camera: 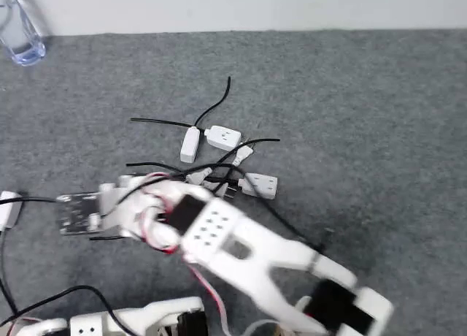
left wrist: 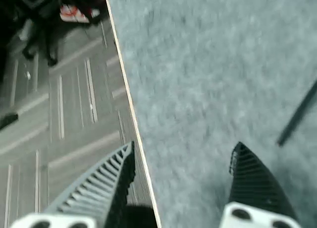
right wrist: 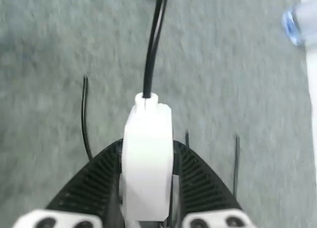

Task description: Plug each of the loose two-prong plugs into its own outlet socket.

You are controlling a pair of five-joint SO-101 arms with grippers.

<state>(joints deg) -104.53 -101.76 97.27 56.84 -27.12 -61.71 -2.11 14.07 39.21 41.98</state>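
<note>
My right gripper (right wrist: 148, 147) is shut on a white outlet socket (right wrist: 147, 158) whose black cord (right wrist: 153, 44) runs away over the grey mat. In the high view this arm stretches leftward, with its gripper (camera: 73, 213) low over the mat's left side. Near the middle lie two white outlet sockets (camera: 222, 136) (camera: 261, 185), a third one on its side and smaller plugs (camera: 243, 155) (camera: 198, 177), tangled in black cords. My left gripper (left wrist: 185, 148) stands open with nothing in it, over the table's edge (left wrist: 126, 89).
A clear bottle (camera: 18, 29) stands at the far left corner. A white piece (camera: 7, 208) on a black cord lies at the left edge. Part of the other arm shows at the front left. Floor (left wrist: 54, 99) shows beyond the table edge.
</note>
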